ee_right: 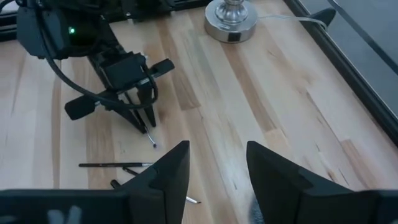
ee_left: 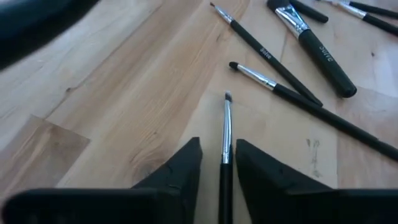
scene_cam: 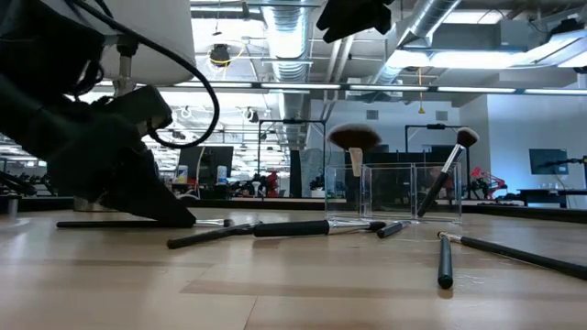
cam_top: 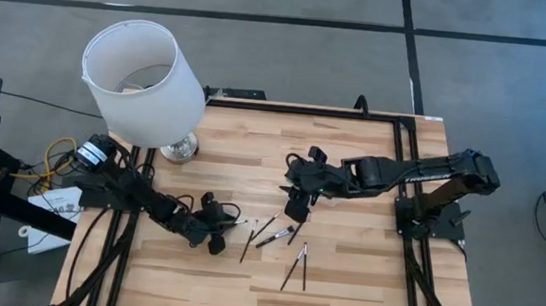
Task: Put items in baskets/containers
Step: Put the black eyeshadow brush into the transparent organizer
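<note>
Down at the wood, the left gripper (ee_left: 217, 171) has its fingers (ee_left: 180, 171) on either side of a thin makeup brush (ee_left: 226, 140), still open wider than the handle and not yet clamped on it, the brush's long axis running straight out ahead with the bristle tip leading. Just beyond that tip more loose brushes (ee_left: 273, 78) lie crossed on the table (cam_top: 362, 272), and farther on stands the clear tray (scene_cam: 411, 194), two brushes (scene_cam: 447, 170) already upright inside. The right gripper (ee_right: 217, 171) hovers above it with fingers apart, but the left arm is farther off and must carry its brush tip-first that way.
</note>
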Controlling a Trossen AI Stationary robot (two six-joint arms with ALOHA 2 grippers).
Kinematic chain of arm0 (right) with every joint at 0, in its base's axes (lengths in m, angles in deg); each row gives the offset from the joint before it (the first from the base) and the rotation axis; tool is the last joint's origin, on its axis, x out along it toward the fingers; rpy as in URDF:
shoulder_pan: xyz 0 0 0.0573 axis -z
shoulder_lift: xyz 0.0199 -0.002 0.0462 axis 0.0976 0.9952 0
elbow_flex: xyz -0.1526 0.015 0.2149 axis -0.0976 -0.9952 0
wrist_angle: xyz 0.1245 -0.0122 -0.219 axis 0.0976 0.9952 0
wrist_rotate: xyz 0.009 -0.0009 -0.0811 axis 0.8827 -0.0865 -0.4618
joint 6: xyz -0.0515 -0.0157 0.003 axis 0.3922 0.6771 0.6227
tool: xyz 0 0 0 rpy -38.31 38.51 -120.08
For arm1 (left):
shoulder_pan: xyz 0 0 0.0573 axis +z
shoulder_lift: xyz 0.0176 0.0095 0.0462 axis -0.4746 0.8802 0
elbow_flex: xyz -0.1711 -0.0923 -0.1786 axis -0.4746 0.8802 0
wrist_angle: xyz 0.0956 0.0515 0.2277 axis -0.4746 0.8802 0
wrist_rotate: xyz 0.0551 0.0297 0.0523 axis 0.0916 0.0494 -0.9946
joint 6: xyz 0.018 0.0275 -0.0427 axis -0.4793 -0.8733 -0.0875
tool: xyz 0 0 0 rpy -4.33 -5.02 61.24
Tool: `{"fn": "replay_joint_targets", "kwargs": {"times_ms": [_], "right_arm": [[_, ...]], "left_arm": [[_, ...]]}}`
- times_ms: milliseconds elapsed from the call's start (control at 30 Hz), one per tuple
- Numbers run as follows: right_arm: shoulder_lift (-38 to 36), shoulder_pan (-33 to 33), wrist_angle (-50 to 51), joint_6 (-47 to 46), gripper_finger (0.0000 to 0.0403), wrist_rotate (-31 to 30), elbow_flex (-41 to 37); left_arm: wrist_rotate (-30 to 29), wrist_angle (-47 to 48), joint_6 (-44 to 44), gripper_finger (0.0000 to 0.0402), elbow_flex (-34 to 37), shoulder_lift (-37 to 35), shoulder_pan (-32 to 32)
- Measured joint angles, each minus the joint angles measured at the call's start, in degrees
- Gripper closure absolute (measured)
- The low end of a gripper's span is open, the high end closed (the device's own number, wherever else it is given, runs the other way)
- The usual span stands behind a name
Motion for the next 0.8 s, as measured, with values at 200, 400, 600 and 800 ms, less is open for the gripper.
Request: {"fn": "replay_joint_targets", "kwargs": {"times_ms": [200, 400, 600, 800], "right_arm": [[0.0, 0.0, 0.0, 0.0, 0.0255, 0.0, 0.0], [0.0, 0.0, 0.0, 0.0, 0.0256, 0.0, 0.0], [0.0, -0.4, -2.5, 0.5, 0.0263, 0.1, -1.1], [1.2, -3.6, -17.1, 9.0, 0.0261, 3.5, -7.7]], "left_arm": [[-9.9, -7.5, 1.8, 0.0273, 0.0, 7.6, -4.0], [-11.8, -9.4, 2.1, 0.0301, 0.0, 9.2, -5.5], [-11.4, -9.9, 3.5, 0.0382, 0.2, 9.2, -5.4], [-9.4, -12.0, 1.6, 0.0388, 0.6, 7.4, -5.3]]}}
